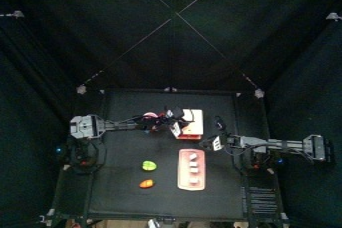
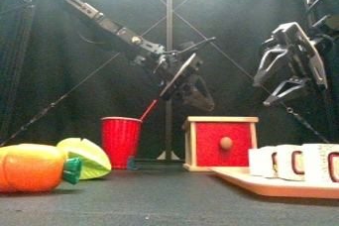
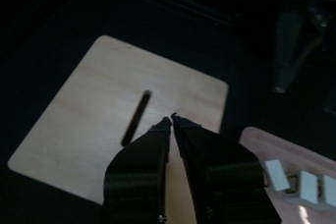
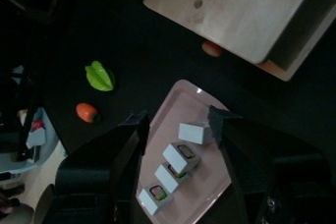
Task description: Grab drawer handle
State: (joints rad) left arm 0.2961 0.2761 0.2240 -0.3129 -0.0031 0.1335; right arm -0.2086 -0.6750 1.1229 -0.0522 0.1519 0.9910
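Orange-red drawer face [image 2: 221, 143] at table's [image 1: 120, 172] far middle, drawer handle [image 2: 225, 143] centred on it | left gripper [image 2: 199, 93] above unit, jaws look nearly together, empty | right gripper [image 2: 294, 61] spread, empty, high over pink tray | tip: descend in front, straddle knob before closing.

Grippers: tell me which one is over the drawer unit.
The left gripper, coming in from the left, hangs directly above the drawer unit. The right gripper hangs off to the side, above the pink tray with white blocks.
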